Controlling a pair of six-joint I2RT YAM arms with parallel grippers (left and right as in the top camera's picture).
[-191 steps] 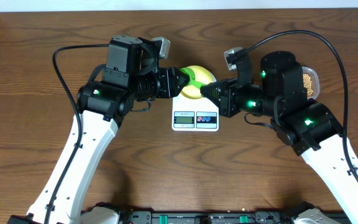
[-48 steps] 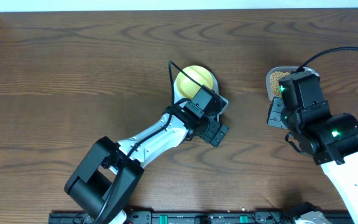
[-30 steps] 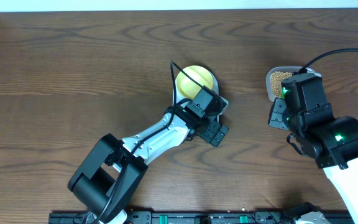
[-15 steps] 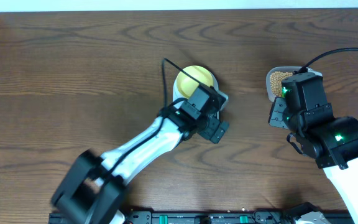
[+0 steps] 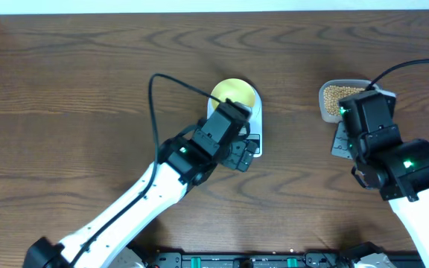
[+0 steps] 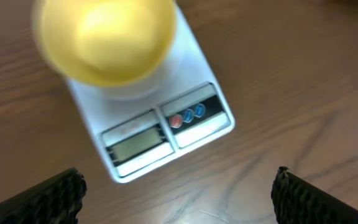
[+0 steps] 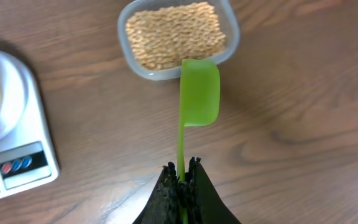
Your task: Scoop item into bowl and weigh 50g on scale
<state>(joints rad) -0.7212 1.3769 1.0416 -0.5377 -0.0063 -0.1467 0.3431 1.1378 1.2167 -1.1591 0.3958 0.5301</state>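
Observation:
The pale yellow bowl (image 6: 104, 37) sits on the white scale (image 6: 199, 134), with the display and buttons facing my left wrist camera. My left gripper (image 6: 179, 205) hovers above the table just in front of the scale, open wide and empty. From overhead, the left gripper (image 5: 242, 152) covers the scale's front edge. My right gripper (image 7: 182, 171) is shut on the thin handle of a green scoop (image 7: 199, 93). The scoop's empty blade reaches the near rim of the clear tub (image 7: 232, 43), which is full of tan beans (image 7: 176, 34).
The tub (image 5: 339, 95) stands at the right, about a hand's width from the scale (image 5: 258, 112). The bowl (image 5: 233, 94) is on the scale's far half. Dark wooden tabletop surrounds them, and a black rail runs along the front edge.
The left arm has swung back, and its gripper has come down over the scale's front. The right arm has moved from the scale over to the tub and still grips the scoop.

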